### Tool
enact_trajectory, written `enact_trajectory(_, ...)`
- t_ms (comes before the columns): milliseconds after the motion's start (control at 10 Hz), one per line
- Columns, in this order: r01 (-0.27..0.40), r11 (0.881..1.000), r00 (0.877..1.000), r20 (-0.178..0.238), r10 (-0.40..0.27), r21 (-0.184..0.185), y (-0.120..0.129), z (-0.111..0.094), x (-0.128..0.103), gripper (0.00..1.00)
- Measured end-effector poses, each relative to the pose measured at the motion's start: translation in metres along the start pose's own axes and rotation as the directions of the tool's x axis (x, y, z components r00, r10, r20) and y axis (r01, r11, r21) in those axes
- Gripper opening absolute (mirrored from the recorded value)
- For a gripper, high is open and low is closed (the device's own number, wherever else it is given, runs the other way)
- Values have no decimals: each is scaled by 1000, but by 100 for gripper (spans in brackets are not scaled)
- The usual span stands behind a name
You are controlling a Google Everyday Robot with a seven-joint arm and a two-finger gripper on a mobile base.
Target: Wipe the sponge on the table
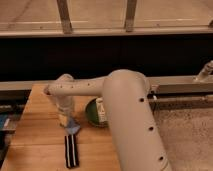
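My gripper (pixel 65 120) points down over the left half of the wooden table (pixel 35 140), at the end of the white arm that reaches in from the lower right. It is shut on the small blue-grey sponge (pixel 73 126), which sticks out to the lower right of the fingertips and rests against the tabletop. The part of the sponge under the gripper is hidden.
A green bowl (pixel 93 113) stands just right of the gripper, partly behind the arm. A black strip with white stripes (pixel 71 150) lies in front of the sponge. The table's left edge is close by, and a dark wall and rail run behind.
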Motion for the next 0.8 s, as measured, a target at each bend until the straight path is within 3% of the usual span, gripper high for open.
enact_trajectory(400, 57, 997, 998, 22, -58, 51, -8, -23, -22, 0)
enact_trajectory(800, 75, 994, 996, 37, -78, 75, -20, -33, -33, 0)
